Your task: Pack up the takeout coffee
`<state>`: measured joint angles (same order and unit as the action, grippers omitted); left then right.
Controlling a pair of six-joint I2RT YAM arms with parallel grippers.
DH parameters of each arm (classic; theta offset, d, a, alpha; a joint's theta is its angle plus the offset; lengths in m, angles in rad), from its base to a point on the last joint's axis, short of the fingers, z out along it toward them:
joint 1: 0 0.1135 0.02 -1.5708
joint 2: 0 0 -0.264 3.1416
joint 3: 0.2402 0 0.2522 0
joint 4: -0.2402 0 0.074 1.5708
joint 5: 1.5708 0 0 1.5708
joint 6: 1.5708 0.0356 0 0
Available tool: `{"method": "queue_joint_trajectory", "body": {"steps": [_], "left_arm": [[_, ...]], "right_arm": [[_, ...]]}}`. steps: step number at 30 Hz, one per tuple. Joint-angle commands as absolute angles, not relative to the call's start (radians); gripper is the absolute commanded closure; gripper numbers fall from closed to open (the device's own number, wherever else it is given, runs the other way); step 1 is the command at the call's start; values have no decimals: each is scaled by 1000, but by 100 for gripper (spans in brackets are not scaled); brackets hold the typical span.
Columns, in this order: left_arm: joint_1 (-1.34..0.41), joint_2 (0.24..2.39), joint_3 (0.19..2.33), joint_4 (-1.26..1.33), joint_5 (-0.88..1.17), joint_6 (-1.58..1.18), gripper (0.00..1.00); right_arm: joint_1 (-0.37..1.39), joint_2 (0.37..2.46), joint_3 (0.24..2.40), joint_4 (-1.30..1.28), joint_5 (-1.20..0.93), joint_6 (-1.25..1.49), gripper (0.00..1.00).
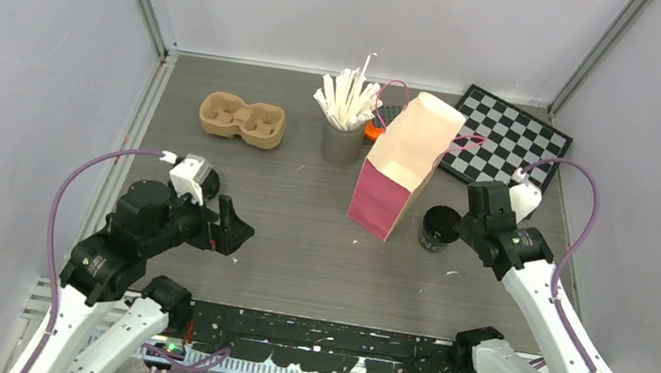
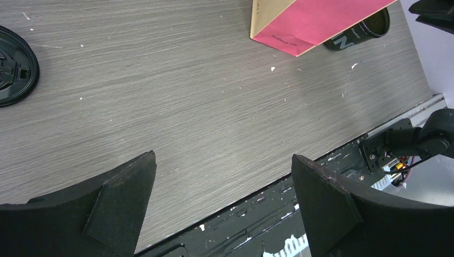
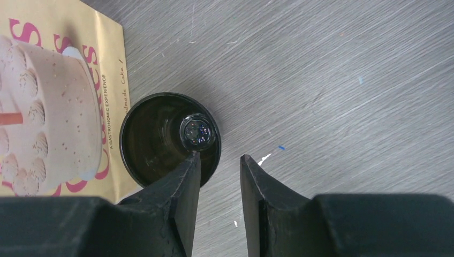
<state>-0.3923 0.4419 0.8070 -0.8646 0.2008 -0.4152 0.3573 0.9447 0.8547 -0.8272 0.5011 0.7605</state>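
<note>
Dark cup (image 3: 155, 134), lidless, stands on the desk (image 3: 348, 80) just beside the pink bag (image 1: 385, 201) — right tool (image 3: 219, 159) hovers above its rim, jaws half-closed, not gripping it. Left tool (image 2: 223, 156) gapes wide above the desk.

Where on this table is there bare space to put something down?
The widest bare patch is mid-table, between the pulp tray, the pink bag and the left hand. The left edge beside the tray is free too. It is crowded on the right: bag, dark cup, right hand, checkerboard.
</note>
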Motion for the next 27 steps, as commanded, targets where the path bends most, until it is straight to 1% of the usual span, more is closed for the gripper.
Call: {"method": "queue_joint_trajectory", "body": {"steps": [1, 7, 15, 22, 24, 27], "left_arm": [[-394, 425, 802, -820, 188, -419, 0], [-394, 423, 799, -817, 189, -419, 0], [-394, 428, 799, -818, 193, -417, 0], [-395, 425, 798, -818, 189, -417, 0], [-394, 425, 798, -818, 188, -417, 0], [-394, 427, 798, -818, 188, -417, 0]], "right_arm": [[291, 986, 832, -709, 352, 739, 63], [272, 1042, 809, -676, 380, 733, 68], [258, 1064, 785, -653, 379, 732, 74], [255, 1056, 784, -655, 380, 722, 86], [256, 1055, 786, -655, 375, 720, 90], [255, 1053, 791, -655, 366, 712, 99]]}}
